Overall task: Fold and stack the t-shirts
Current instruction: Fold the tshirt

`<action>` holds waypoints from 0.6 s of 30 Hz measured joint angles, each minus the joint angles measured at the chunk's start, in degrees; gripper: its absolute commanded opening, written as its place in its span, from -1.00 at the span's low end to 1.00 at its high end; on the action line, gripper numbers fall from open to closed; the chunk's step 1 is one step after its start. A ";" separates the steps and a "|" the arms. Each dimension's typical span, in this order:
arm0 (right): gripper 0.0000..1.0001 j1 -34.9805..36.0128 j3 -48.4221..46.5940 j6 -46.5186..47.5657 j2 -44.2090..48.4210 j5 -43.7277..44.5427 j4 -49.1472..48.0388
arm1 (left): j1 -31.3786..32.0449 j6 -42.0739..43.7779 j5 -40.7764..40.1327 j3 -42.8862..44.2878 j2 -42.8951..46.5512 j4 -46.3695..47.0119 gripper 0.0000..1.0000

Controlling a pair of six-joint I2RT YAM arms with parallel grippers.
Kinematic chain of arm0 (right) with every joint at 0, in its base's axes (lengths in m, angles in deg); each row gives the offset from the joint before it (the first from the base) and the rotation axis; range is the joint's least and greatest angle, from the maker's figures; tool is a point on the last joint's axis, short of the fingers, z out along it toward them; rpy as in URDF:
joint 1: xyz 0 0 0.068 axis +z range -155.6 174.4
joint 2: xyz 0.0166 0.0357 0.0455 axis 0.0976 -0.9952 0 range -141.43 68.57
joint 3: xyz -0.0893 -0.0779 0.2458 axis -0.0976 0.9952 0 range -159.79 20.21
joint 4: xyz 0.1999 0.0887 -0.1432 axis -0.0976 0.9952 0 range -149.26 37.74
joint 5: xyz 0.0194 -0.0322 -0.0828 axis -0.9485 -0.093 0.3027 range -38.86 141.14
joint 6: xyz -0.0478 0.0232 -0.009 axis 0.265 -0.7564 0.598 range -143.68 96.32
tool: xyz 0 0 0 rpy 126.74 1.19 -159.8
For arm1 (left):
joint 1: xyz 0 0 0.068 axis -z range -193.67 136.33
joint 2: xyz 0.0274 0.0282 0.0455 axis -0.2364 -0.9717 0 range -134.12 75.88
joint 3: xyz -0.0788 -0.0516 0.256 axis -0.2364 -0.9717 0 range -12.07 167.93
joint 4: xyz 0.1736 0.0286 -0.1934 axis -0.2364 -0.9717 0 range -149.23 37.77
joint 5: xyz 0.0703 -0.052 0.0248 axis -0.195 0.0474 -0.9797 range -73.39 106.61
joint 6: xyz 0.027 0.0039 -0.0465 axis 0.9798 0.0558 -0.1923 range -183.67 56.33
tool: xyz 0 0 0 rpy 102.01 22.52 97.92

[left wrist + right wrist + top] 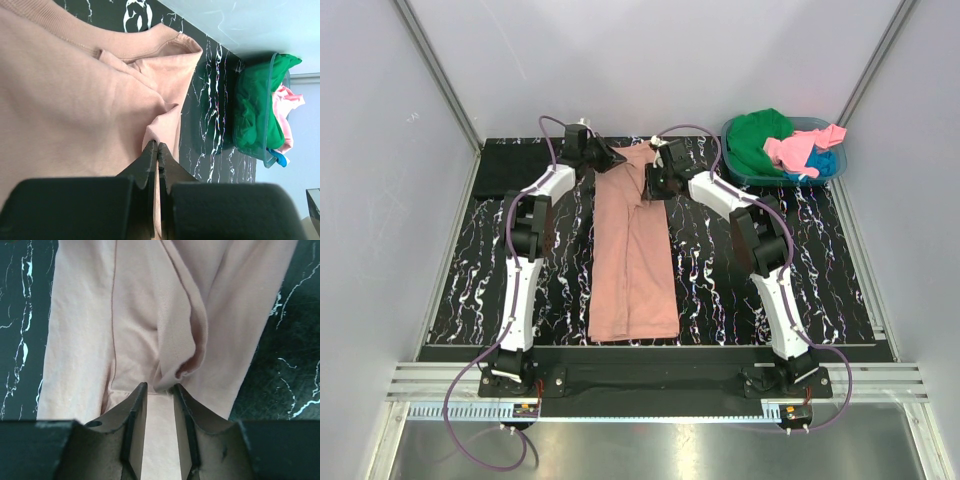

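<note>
Salmon-pink t-shirt (633, 250) lies folded lengthwise; left claw (157, 146) pinches its edge, right claw (159, 388) part-open.

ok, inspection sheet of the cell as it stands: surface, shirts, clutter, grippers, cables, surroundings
Surface: black white-veined table.
Job's things: salmon-pink t-shirt folded into a long strip at centre. The black t-shirt lies flat at the far-left corner. The green t-shirt, pink t-shirt and blue t-shirt are heaped in the teal basket at far right.
Clutter: nothing seen.
Grippers: left gripper shut on the salmon-pink t-shirt's edge near the collar. The right gripper has its jaws apart over a loose fold of the same shirt.
Cables: purple cables loop from both bases and run along the arms.
Surroundings: white walls, aluminium rail at the near edge.
</note>
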 measured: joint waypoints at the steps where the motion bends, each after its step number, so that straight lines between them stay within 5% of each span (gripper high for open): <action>1: -0.27 0.04 0.02 0.04 0.00 -0.48 0.00 | -0.07 0.00 0.11 -0.20 0.00 0.00 -1.00; 9: 0.03 0.09 2.36 -0.31 1.14 -5.77 -0.57 | -0.17 -0.04 1.57 -0.44 -0.02 -0.22 -0.96; 18: 0.05 -4.20 8.00 -14.51 6.03 -11.26 -9.38 | -1.05 -0.09 2.56 -0.79 -0.09 -1.42 -0.82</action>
